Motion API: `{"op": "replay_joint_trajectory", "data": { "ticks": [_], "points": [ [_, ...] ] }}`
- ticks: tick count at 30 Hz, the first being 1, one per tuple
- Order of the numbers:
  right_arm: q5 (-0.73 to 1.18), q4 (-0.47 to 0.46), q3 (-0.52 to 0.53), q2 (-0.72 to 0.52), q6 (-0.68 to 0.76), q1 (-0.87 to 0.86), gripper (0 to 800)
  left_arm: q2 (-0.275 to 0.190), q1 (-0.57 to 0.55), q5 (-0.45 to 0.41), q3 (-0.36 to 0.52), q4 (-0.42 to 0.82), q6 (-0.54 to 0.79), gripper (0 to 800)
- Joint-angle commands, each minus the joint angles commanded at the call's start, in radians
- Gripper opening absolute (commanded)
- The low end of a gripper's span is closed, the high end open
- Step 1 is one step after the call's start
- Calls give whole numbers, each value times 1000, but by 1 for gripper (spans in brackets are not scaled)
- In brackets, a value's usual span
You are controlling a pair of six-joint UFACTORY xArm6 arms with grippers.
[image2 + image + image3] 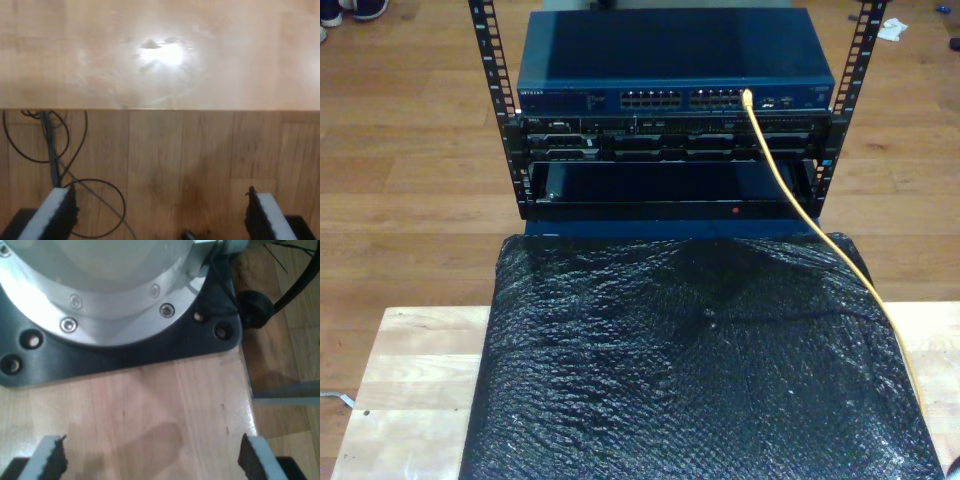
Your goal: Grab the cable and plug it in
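Wooden flooring surrounds a rack (510, 120) holding a blue switch (675, 70); the cable (790, 190) runs from a port there across black sheeting (690, 370). My first gripper (152, 457) and my second gripper (160, 215) are spread wide, holding nothing.

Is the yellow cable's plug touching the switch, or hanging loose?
Touching. In the exterior view, the cable runs up from the black sheet and its end sits in a port on the switch front, with no gap visible.

The thin yellow cable (820, 232) runs slack across the black sheet (690, 360), its tip plugged into the switch (675, 98).
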Motion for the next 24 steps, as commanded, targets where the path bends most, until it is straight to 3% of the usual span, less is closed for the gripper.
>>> {"op": "replay_joint_trajectory", "data": {
  "ticks": [12, 24],
  "points": [
    [-41, -41, 184, -54, -72, -84, 797, 0, 0, 0, 0, 0, 0, 800],
    [-350, -58, 371, -35, -144, -95, 797, 0, 0, 0, 0, 0, 0, 800]
  ]
}}
